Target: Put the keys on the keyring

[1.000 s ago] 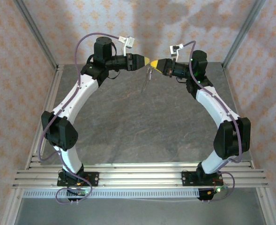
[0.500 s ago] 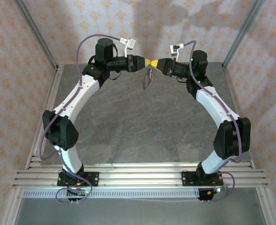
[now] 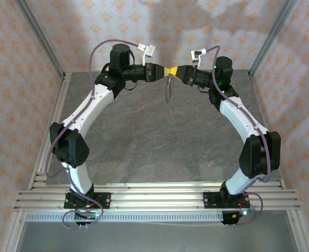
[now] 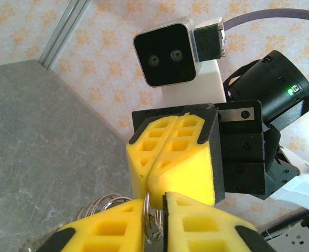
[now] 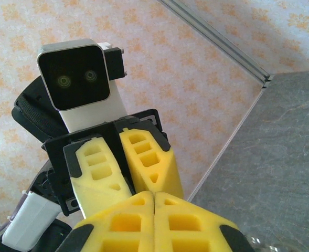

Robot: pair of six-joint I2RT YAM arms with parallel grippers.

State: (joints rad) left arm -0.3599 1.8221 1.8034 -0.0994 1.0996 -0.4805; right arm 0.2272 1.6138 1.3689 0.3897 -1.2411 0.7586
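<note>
A robot test cell — aluminium-rail frame (image 3: pixel 154 197), wallpapered panels (image 3: pixel 18 79), grey slab tabletop (image 3: pixel 154 142), two bolted arms (image 3: pixel 86 113) (image 3: pixel 238 115).

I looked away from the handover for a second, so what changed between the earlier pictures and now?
The left hand moved right, up to the tip of the right hand, and closed on the keyring hanging there. The right hand stayed shut and in place, and the keyring still hangs below the two tips.

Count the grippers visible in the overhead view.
2: the left gripper comes in from the left and the right gripper from the right, tip to tip, with the keyring hanging beneath.
</note>
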